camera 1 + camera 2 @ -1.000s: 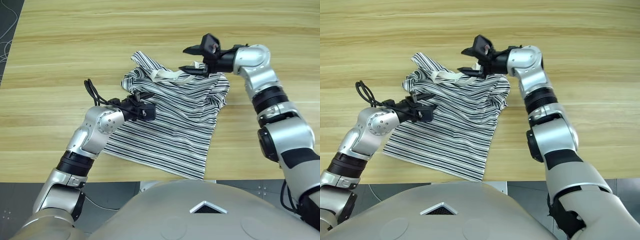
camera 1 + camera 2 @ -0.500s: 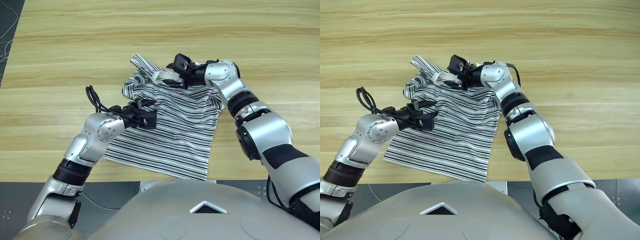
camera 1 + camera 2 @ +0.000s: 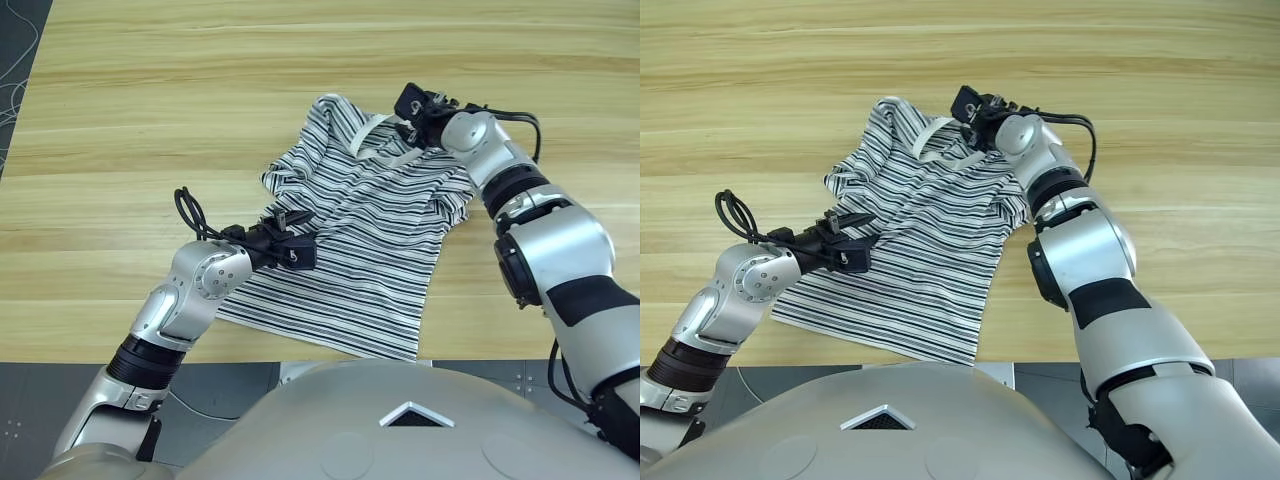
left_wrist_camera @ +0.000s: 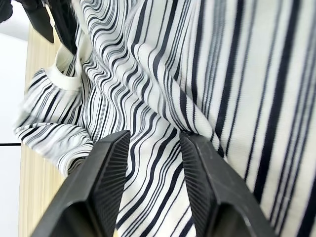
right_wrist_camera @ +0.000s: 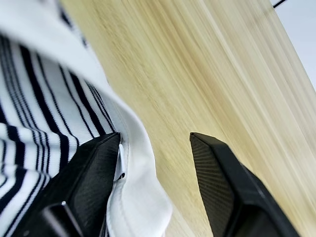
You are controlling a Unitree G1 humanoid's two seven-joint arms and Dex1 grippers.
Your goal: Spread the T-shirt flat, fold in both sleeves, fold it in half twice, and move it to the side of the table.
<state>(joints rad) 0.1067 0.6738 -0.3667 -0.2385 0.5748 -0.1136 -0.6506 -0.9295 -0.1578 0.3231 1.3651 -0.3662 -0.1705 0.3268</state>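
The black-and-white striped T-shirt point(image 3: 370, 230) lies on the wooden table point(image 3: 150, 80), collar point(image 3: 365, 135) toward the far side and hem toward me. It is mostly spread, with rumples at its left sleeve point(image 3: 285, 180). My right gripper point(image 3: 408, 112) sits at the collar's right end. In the right wrist view its fingers point(image 5: 94, 187) stand apart point(image 5: 155, 138), the white collar edge point(image 5: 136, 197) against one finger and bare wood between them. My left gripper point(image 3: 293, 230) rests over the shirt's left middle, open point(image 4: 154, 136), with striped cloth point(image 4: 237, 74) under it.
Bare wood stretches on the far side and to both sides of the shirt. The table's near edge point(image 3: 80, 350) runs just past the hem, and dark floor point(image 3: 15, 60) lies beyond the left edge. A black cable loop point(image 3: 190, 210) sticks up from my left forearm.
My right gripper swung left onto the collar, then carried it right and away from me, stretching the shirt's top out. The left gripper stayed on the shirt's left middle.
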